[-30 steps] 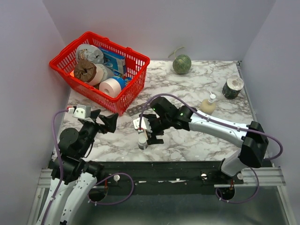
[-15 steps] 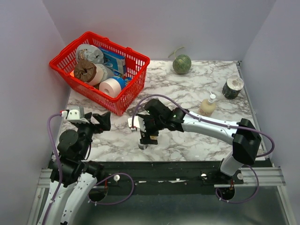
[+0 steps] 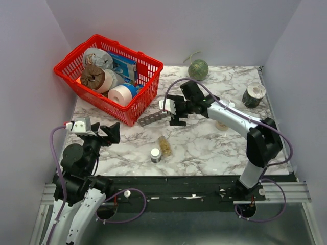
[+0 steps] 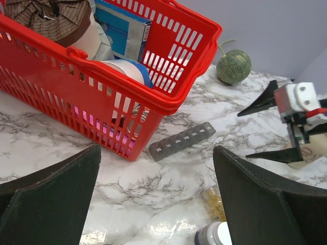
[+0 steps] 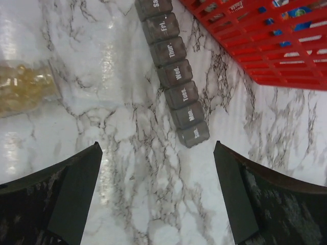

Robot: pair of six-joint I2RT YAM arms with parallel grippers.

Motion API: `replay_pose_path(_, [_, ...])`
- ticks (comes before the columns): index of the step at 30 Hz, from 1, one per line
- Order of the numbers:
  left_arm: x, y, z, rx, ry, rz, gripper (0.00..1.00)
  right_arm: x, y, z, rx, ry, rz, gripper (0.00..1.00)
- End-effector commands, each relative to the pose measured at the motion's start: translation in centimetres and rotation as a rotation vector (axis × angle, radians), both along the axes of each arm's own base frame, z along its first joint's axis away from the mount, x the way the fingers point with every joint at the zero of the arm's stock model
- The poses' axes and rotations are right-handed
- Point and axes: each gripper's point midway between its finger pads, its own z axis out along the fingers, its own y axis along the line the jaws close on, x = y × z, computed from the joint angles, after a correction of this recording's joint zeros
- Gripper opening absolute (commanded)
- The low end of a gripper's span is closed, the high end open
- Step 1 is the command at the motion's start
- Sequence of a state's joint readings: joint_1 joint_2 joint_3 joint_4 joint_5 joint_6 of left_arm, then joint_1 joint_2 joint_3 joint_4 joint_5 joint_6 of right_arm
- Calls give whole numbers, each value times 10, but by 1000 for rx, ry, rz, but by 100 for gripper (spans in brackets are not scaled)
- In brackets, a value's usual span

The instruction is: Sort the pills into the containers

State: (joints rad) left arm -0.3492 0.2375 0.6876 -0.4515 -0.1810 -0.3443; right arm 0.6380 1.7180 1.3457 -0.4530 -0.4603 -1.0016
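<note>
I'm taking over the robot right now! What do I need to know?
Left gripper: open, empty, at the front left.
Right gripper: open, empty, over the Sunday end of the containers.
Containers lie beside the red basket, all lids shut. The pills are in their clear vial, which lies on its side nearer the front.
Done: nothing sorted yet.
Left: open the lids and share out the pills.

Rt wrist view: containers (image 5: 173,76) off top edge; pills (image 5: 23,93) blurry, maybe half off left.

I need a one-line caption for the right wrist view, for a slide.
Open right gripper near the closed pill organizer beside the red basket; pill vial at the left edge.
</note>
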Motion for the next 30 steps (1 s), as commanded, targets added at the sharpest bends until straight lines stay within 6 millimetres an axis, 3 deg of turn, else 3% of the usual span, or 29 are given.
replay_pose_path(1, [1,-5,2,28,0,-34,99,34,17,-21,-89,-129,167,100])
replay_pose_path(7, [-3,-5,5,31,-6,-40,99,61,22,-68,-194,-141,203,98])
replay_pose_path(15, [3,-6,-1,49,16,-39,99,86,33,-89,-207,-125,172,93])
replay_pose_path(21, [3,-7,0,60,10,-43,99,82,28,-114,-251,-57,177,88])
replay_pose_path(30, [1,-7,1,64,6,-49,99,82,19,-129,-312,17,156,78])
